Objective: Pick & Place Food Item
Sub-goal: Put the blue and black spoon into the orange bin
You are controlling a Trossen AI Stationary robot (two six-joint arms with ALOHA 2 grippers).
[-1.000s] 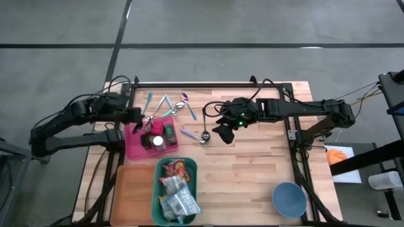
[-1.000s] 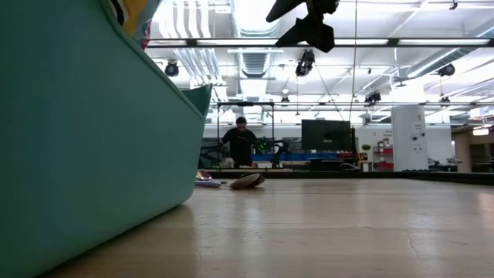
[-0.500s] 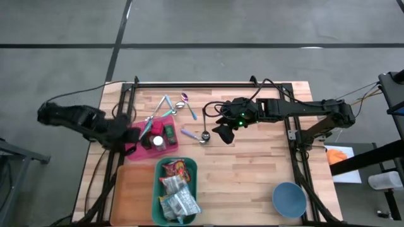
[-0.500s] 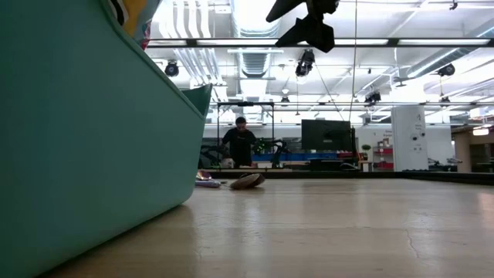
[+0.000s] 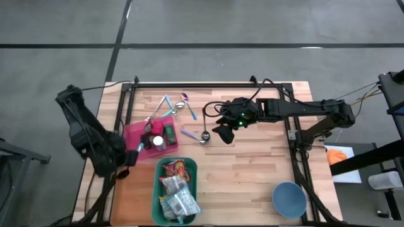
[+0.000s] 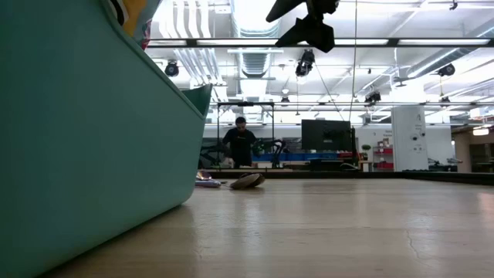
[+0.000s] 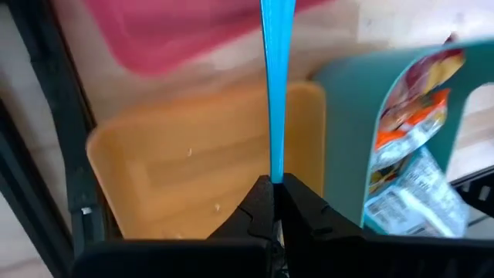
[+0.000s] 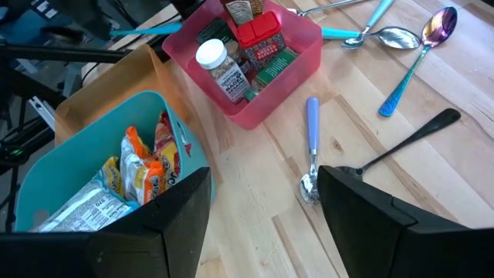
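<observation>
left gripper [image 7: 272, 202] pinching blue utensil handle [image 7: 276, 85] over orange tray [image 7: 185, 174] | right gripper [image 8: 262, 212] open, empty, mid-table | snacks sit in teal bin [image 5: 175, 189] | we reckon thin handle could slip out
</observation>
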